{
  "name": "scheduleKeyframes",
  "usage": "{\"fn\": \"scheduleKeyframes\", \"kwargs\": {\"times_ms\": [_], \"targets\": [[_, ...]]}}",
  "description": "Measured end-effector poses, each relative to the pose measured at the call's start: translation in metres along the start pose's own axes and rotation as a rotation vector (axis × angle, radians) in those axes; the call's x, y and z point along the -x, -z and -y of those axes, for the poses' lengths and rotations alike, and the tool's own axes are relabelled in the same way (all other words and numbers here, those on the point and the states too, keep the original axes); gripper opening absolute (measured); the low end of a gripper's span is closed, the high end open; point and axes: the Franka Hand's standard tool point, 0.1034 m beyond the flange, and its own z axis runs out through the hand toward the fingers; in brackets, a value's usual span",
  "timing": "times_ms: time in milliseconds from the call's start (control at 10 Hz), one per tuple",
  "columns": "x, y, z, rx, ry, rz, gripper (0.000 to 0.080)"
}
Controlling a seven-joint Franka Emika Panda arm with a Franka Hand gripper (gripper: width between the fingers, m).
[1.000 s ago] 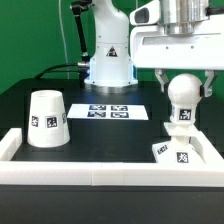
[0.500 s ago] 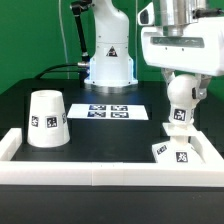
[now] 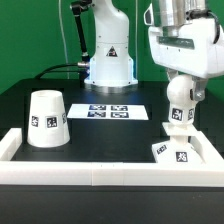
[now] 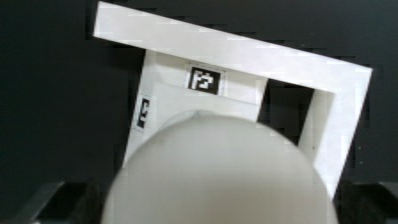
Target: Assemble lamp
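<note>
Gripper (image 3: 181, 90) open around the bulb (image 3: 179, 114) over a black table (image 3: 110, 135) before a green backdrop (image 3: 30, 40)

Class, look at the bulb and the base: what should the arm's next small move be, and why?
Probably grip the bulb again and keep turning it in the base. The gripper is open around the bulb's ball top, upright; its foot already sits on the base.
</note>
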Motion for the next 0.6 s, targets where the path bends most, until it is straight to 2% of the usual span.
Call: {"fn": "scheduleKeyframes", "kwargs": {"times_ms": [600], "targets": [[0.0005,-0.0031,-0.0041,0.014,0.513,-0.014,0.0699]]}}
